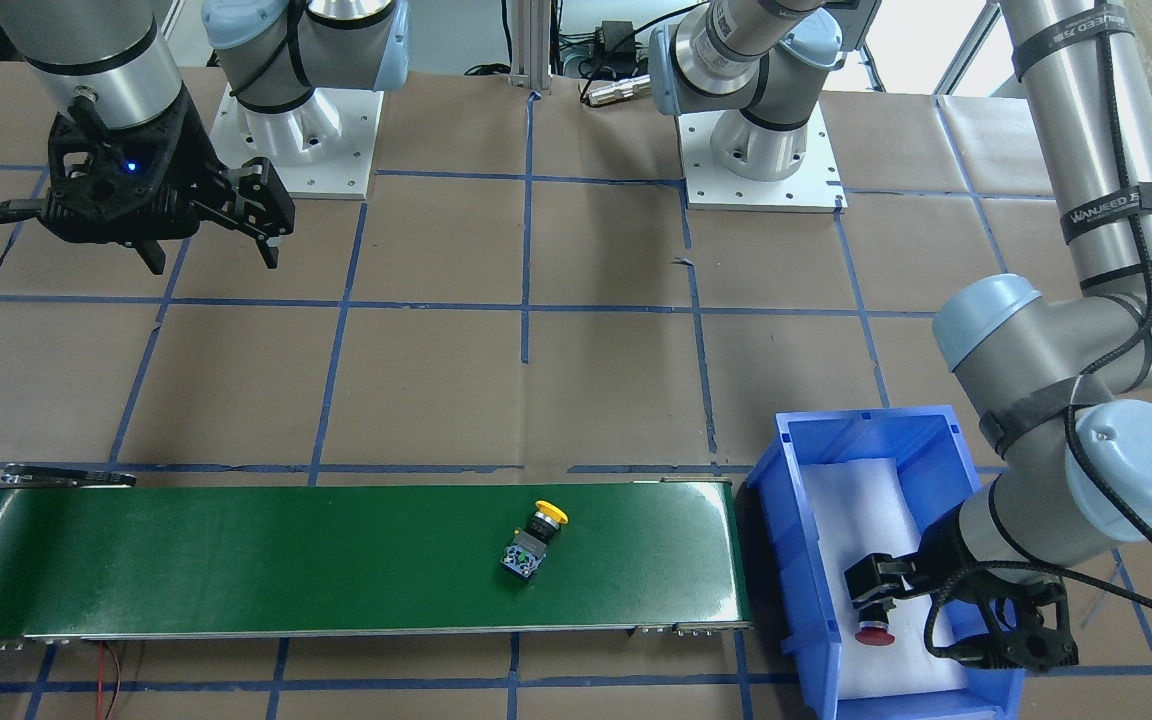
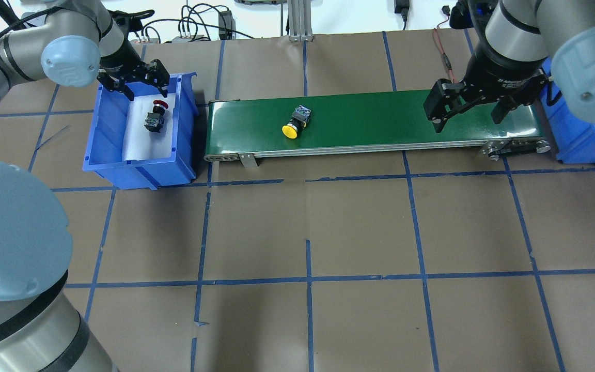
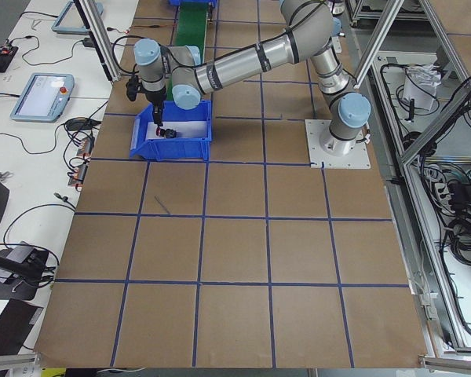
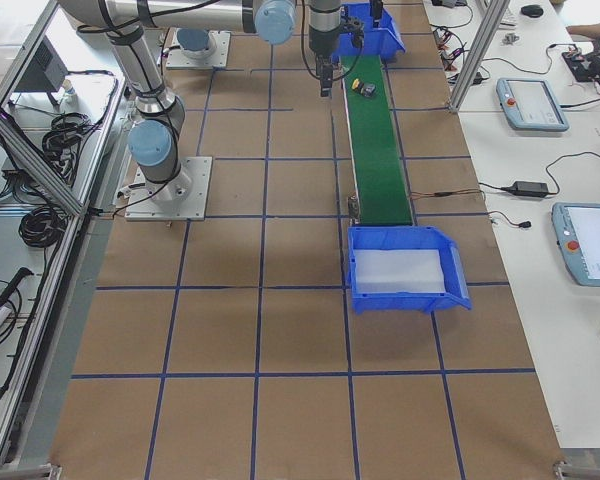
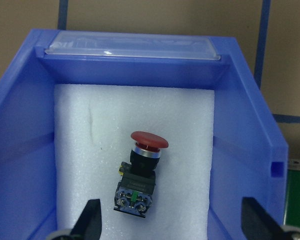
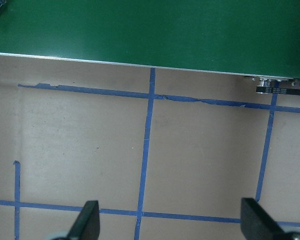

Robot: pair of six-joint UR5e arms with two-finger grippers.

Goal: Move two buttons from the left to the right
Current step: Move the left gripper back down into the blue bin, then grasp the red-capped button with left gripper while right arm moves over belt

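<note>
The red-capped button (image 5: 140, 175) lies on its side on white foam in the left blue bin (image 2: 104, 155); it also shows in the overhead view (image 2: 154, 116). My left gripper (image 2: 140, 82) hangs open just above it, fingers either side, not touching. The yellow-capped button (image 2: 295, 123) lies on its side on the green belt (image 2: 380, 124), left of the middle; it also shows in the front view (image 1: 536, 540). My right gripper (image 2: 468, 116) is open and empty, hovering by the belt's right end, short of its near edge.
A second blue bin (image 2: 576, 134) with white foam stands past the belt's right end. The table is brown paper with a blue tape grid. A red wire (image 1: 106, 660) runs from the belt's right end on the operators' side.
</note>
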